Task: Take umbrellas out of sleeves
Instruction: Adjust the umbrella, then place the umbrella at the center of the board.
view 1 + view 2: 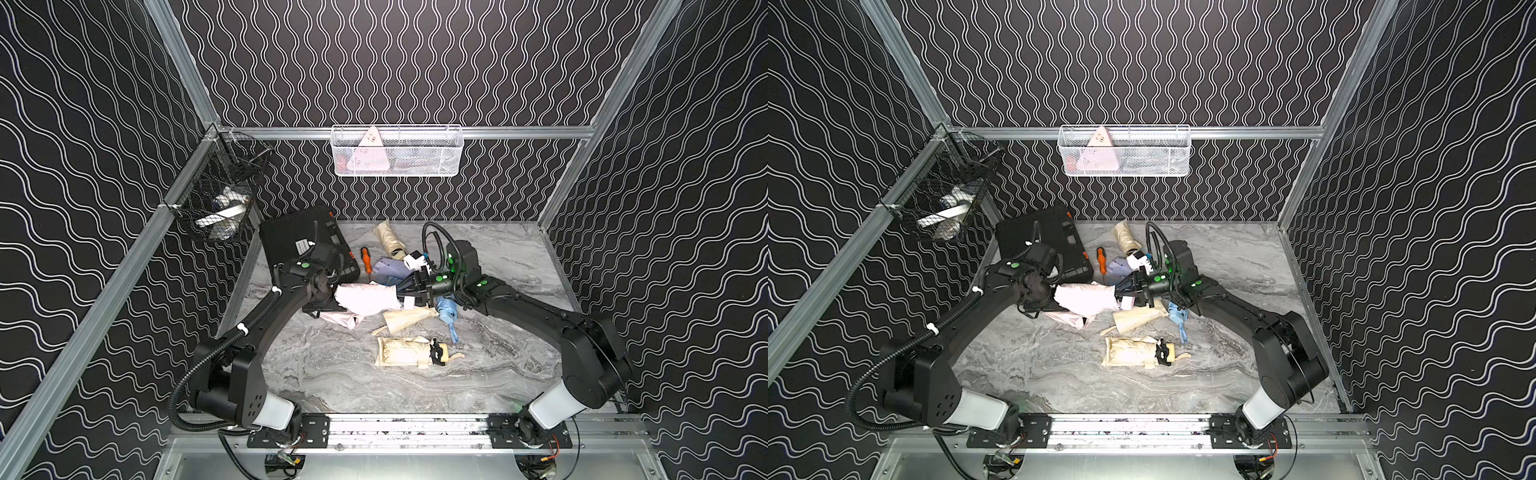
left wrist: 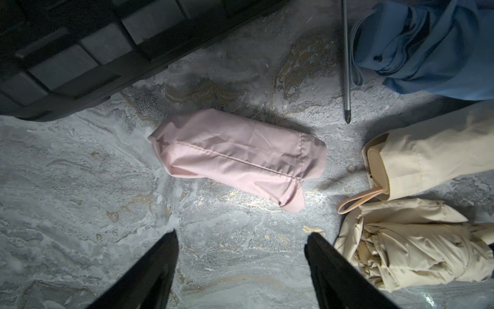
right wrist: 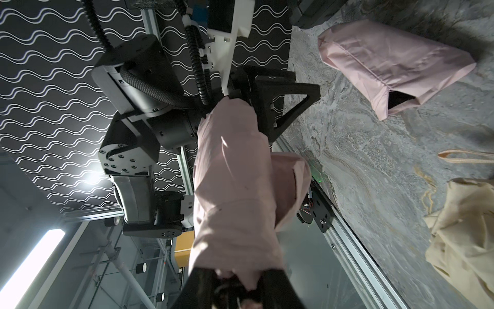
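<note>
The pink umbrella is held clear of the table, clamped at one end between the fingers of the right gripper. Its free end reaches across to the left gripper. That gripper is seen in the left wrist view with its fingers spread wide and nothing between them; whether the umbrella's tip touches it cannot be told. The pink sleeve is off the umbrella and lies limp and flat on the table under the left gripper, near the black case. In a top view it is partly hidden beneath the held umbrella. A bare cream umbrella is seen lying nearer the front of the table, and a screwdriver lies beside the case.
</note>
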You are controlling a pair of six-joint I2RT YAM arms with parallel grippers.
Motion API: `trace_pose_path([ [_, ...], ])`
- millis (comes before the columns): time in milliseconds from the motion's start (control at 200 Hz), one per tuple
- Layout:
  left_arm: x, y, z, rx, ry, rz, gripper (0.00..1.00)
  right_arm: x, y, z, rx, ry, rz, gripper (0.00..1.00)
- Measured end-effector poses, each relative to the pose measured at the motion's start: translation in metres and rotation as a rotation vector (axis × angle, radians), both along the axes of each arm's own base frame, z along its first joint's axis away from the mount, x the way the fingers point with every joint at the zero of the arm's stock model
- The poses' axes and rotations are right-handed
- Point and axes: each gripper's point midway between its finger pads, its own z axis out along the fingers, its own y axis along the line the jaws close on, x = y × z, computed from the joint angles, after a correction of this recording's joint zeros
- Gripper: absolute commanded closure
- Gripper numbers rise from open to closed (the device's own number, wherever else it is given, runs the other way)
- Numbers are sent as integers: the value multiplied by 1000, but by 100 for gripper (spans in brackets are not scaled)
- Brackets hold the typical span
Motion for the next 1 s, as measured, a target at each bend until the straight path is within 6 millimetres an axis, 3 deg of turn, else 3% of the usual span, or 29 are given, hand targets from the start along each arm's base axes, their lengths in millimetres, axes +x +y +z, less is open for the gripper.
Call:
trace_pose_path([
  [150, 12, 22, 14, 15, -44, 54, 3, 4, -8, -14, 16, 68, -47, 100],
  [400, 18, 57, 28, 69, -83, 113, 1, 9, -8, -22, 33, 113, -58, 100],
  [505, 17, 61, 40, 73, -114, 125, 1, 21, -2, -27, 3, 88, -58, 100],
  [570, 17, 61, 47, 67, -135, 130, 1, 32, 4, -38, -15, 72, -57, 100],
  [746, 14, 62, 54, 63, -147, 150, 1, 64, 22, -97, -88, 161, -81, 100],
  [846, 14, 62, 57, 61, -153, 150, 1, 82, 43, -111, -97, 157, -77, 100],
  [1001, 9, 55, 45, 30, -123, 133, 1, 90, 74, -130, -99, 146, -32, 100],
])
